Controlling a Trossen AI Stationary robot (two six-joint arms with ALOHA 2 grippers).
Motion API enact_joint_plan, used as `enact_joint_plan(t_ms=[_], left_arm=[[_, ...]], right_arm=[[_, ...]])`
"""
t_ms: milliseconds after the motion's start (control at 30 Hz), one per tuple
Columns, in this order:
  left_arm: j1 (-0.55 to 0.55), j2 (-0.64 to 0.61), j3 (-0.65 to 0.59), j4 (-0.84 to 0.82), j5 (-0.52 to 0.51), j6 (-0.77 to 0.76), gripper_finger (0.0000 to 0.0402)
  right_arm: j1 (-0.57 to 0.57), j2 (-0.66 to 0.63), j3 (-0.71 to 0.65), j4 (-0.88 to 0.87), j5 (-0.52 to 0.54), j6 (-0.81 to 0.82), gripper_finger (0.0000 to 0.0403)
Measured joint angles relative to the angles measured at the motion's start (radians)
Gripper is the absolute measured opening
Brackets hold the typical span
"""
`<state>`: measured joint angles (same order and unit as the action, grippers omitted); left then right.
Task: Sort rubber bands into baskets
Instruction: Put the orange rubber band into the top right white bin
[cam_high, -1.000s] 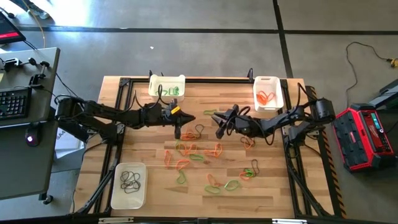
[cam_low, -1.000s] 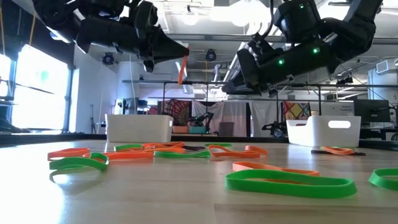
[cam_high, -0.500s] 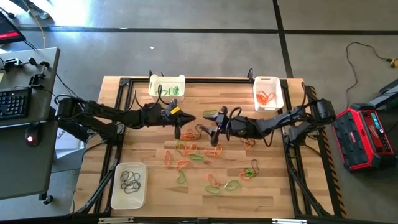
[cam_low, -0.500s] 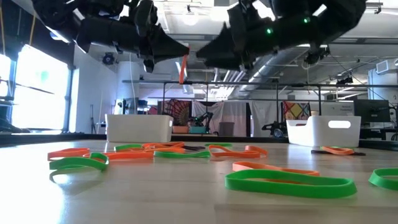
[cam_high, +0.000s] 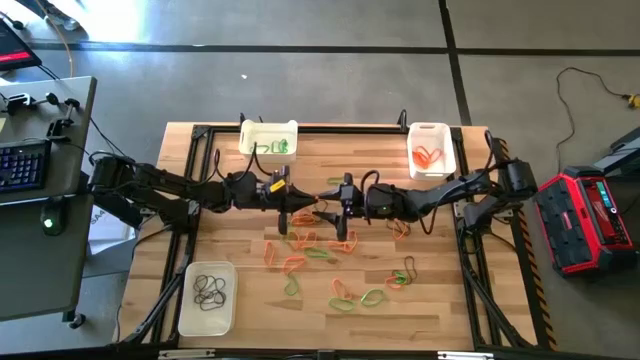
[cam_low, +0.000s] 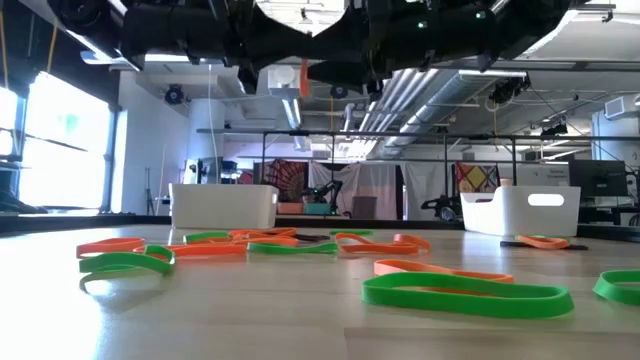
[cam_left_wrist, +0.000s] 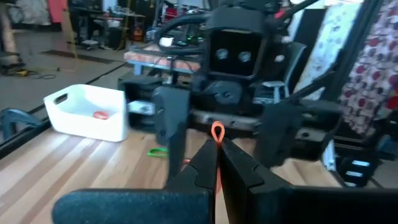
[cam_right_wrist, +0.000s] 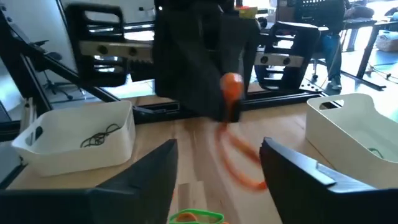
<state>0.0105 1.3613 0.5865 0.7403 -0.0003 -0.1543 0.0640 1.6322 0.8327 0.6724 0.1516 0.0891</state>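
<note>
My left gripper (cam_high: 300, 197) is above the middle of the table, shut on an orange rubber band (cam_low: 303, 78). My right gripper (cam_high: 336, 207) faces it from the table's right, open. In the right wrist view its two fingers (cam_right_wrist: 149, 174) stand on either side of the hanging band (cam_right_wrist: 236, 155); I cannot tell if they touch it. Several green and orange bands (cam_high: 310, 245) lie loose on the table. Three white baskets stand on the table: far left with green bands (cam_high: 268, 138), far right with orange ones (cam_high: 431, 148), near left with dark ones (cam_high: 208, 297). My left gripper pinches the orange band between its two fingertips; a small loop of it (cam_left_wrist: 216, 131) sticks out past the tips. The fingers lie about level and point toward the table's right. The rest of the band hangs slack below them (cam_right_wrist: 239, 165), clear of the table.
The loose bands spread from the table's middle toward its near right (cam_high: 375, 295). A black frame (cam_high: 200, 150) runs along the table's edges. A desk with a keyboard (cam_high: 25, 165) stands left of the table and a red case (cam_high: 590, 215) stands on the floor to its right.
My right gripper has gone toward the table's left, open, until it faces my left gripper closely. My left gripper has stayed shut on the orange band, which now hangs a little higher in the low view.
</note>
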Motion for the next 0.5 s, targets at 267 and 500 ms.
enact_joint_plan(t_ms=[267,500], left_arm=[[-0.019,0.0,0.004,-0.001,0.002,0.007,0.0002],[-0.033,0.0,0.004,-0.01,-0.065,0.019,0.0045]], right_arm=[[0.005,0.027,0.031,-0.009,0.004,0.0,0.0051],[0.014,0.022,0.03,-0.054,0.042,0.017,0.0012]])
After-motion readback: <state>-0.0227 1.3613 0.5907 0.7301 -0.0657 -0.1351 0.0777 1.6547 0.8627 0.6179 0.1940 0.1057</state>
